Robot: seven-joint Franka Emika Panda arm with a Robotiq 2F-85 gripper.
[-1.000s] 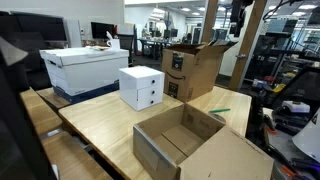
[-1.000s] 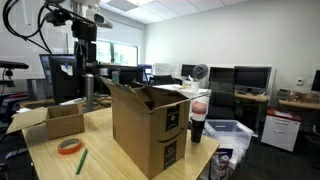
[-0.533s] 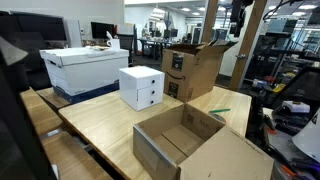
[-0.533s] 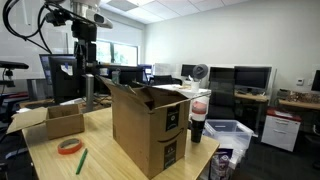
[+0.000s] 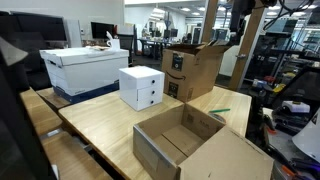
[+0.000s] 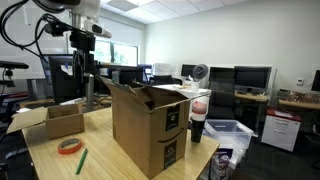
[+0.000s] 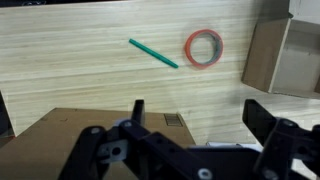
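My gripper (image 7: pixel 200 115) hangs open and empty high above the wooden table (image 7: pixel 90 70). Its two dark fingers (image 7: pixel 262 118) frame bare wood and the flap of the tall open cardboard box (image 7: pixel 60 135). Farther off on the table lie a green marker (image 7: pixel 153 53) and a red tape roll (image 7: pixel 203 47). In both exterior views the gripper (image 5: pixel 236 30) (image 6: pixel 82 60) is up beside the tall cardboard box (image 5: pixel 195 70) (image 6: pixel 150 125). Beside that box lie the tape roll (image 6: pixel 69 146) and the marker (image 6: pixel 81 160) (image 5: pixel 219 111).
A low open cardboard box (image 5: pixel 190 145) (image 6: pixel 55 120) (image 7: pixel 285 55) sits at one table end. A white drawer unit (image 5: pixel 141 88) and a white-and-blue storage box (image 5: pixel 85 68) stand at the other. Desks, monitors (image 6: pixel 250 78) and a plastic bin (image 6: pixel 230 135) surround the table.
The arm has shifted slightly down beside the tall box. The jaws stay open and nothing on the table has moved.
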